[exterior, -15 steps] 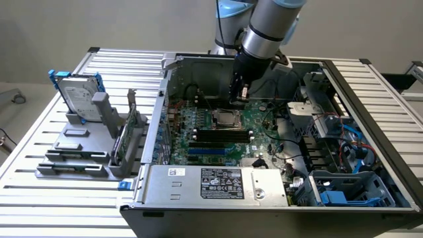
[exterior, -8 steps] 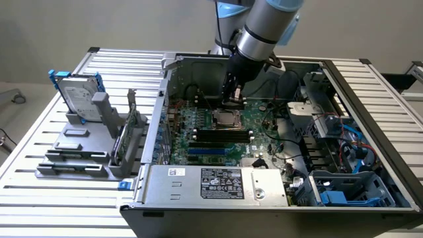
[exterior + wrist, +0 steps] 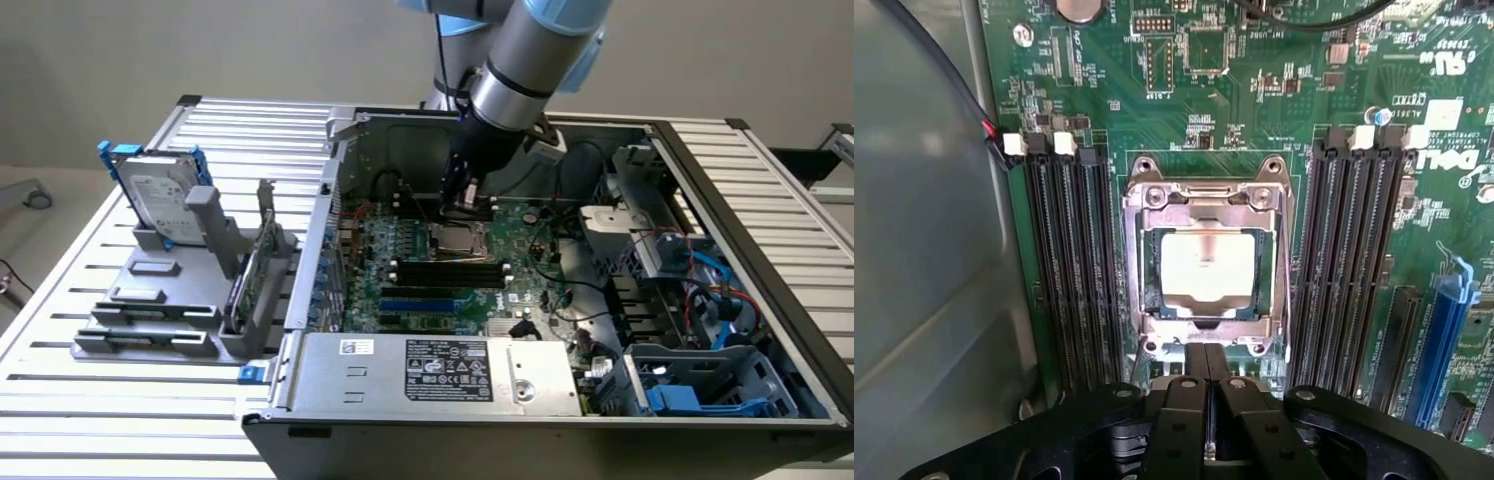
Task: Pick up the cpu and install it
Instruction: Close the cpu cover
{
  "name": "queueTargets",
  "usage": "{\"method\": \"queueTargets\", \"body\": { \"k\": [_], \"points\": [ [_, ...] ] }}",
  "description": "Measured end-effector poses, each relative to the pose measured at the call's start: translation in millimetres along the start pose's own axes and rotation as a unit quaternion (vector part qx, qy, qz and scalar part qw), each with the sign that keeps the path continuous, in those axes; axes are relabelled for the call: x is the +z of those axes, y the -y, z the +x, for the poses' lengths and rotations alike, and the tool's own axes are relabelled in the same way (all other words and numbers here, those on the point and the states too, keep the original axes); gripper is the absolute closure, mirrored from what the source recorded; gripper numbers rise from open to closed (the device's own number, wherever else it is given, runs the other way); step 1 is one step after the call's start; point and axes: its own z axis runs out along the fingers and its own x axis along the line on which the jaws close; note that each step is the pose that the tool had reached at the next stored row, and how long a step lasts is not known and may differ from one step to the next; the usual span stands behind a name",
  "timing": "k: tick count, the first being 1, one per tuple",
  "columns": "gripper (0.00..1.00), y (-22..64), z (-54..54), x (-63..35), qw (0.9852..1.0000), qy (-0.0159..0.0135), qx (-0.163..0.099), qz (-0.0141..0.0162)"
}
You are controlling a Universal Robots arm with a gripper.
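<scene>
The cpu [image 3: 1206, 265], a flat square chip with a pale silver top, lies inside the metal-framed socket [image 3: 1144, 300] on the green motherboard [image 3: 1254, 100]. My gripper [image 3: 1209, 362] hovers just off one edge of the socket, its two black fingers pressed together and shut with nothing between them. In the exterior view the gripper [image 3: 467, 207] hangs inside the open computer case, a little above and behind the cpu [image 3: 455, 238] in its socket.
Black memory slots [image 3: 1069, 270] flank the socket on both sides, and a blue slot [image 3: 1444, 330] stands further out. The case wall [image 3: 924, 250] is close by. A power supply [image 3: 447, 370] fills the case front. A hard drive [image 3: 163, 205] stands upright on a grey rack outside.
</scene>
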Motion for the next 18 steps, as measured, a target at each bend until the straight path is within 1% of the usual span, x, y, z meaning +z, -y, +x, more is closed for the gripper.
{"method": "queueTargets", "body": {
  "k": [2, 3, 4, 6, 12, 18],
  "points": [
    [0.89, 0.2, -0.1, 2.2, 1.0, -0.0004, 0.002, 0.0042],
    [0.89, 0.2, -0.2, 3.5, 1.0, -0.0006, 0.003, 0.0059],
    [0.89, 0.1, -0.2, 4.9, 1.0, -0.0009, 0.004, 0.0072],
    [0.89, -0.6, -0.4, 8.1, 1.0, -0.0013, 0.005, 0.0085],
    [0.89, -3.0, -0.8, 17.5, 0.9999, -0.0018, 0.007, 0.0088],
    [0.89, -3.6, -1.0, 22.8, 0.9999, -0.0028, 0.01, 0.0086]
  ]
}}
